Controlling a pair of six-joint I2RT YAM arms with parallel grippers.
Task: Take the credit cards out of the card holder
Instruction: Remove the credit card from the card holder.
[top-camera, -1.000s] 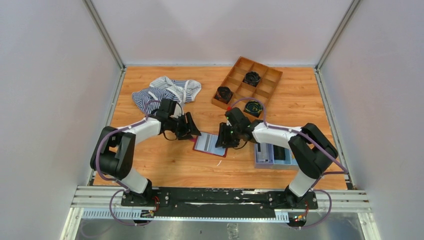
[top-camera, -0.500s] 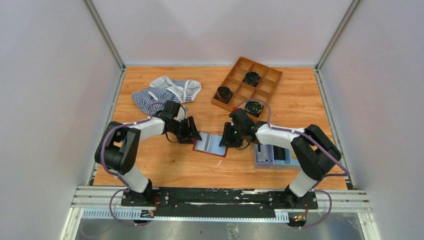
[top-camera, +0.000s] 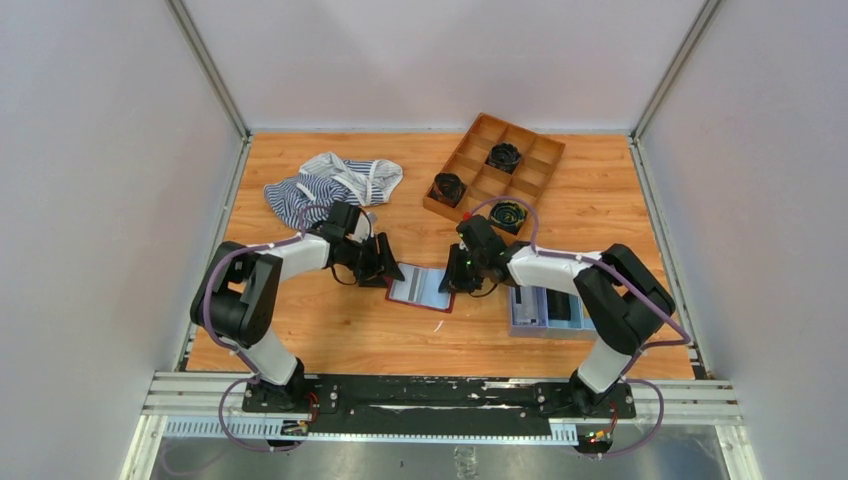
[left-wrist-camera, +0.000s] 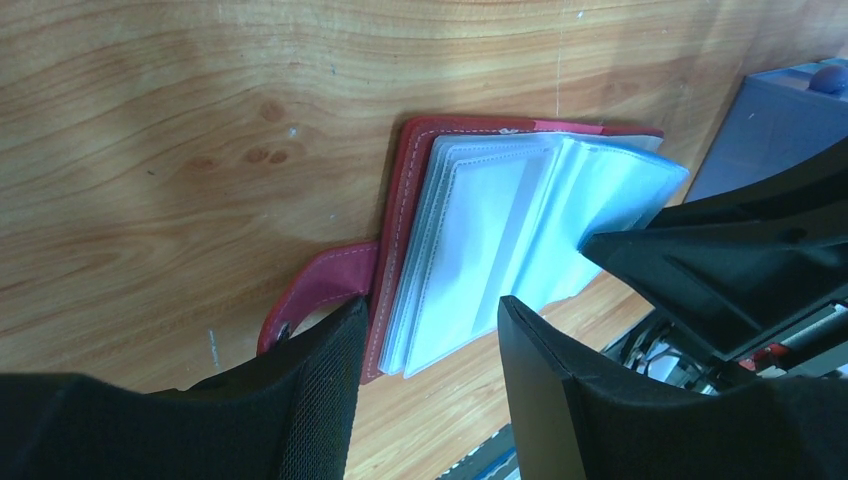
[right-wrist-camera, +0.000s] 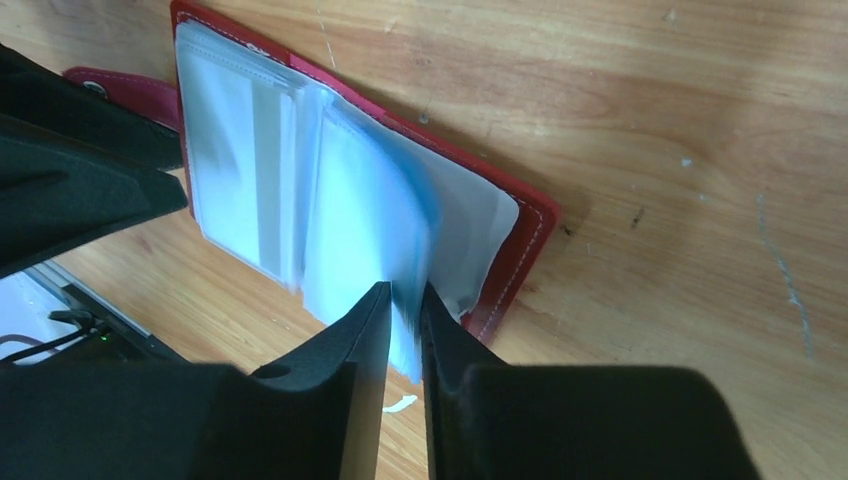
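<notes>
**Q:** State of each hand, and location of the work piece?

**A:** The right gripper (right-wrist-camera: 404, 300) is nearly closed, pinching the free edge of one pale blue sleeve (right-wrist-camera: 365, 215). The left gripper (left-wrist-camera: 430, 325) stands wide apart over the edge near the strap tab (left-wrist-camera: 315, 285); contact cannot be confirmed. The card holder (top-camera: 420, 288) lies opened flat on the table (top-camera: 330, 335), between both hands.

**Q:** Handling properties?

**A:** The sleeve leaves appear thin, limp and slick, so a pull will probably lift the whole light holder unless the cover is pinned. The credit cards (left-wrist-camera: 490, 215) show only as pale rectangles inside the leaves. They are judged stiff and thin; take one by an exposed short edge at the pocket mouth, not by the plastic.

**Q:** Surroundings and obstructions?

**A:** From the holder in the top view:
- Light-blue tray (top-camera: 530, 326) at 3 o'clock, near, under the right forearm.
- Wooden divided box (top-camera: 480, 175) with black coils (top-camera: 503, 156) at 1 o'clock.
- Striped cloth (top-camera: 330, 185) at 11 o'clock.

The main obstruction is the opposing hand.
</notes>
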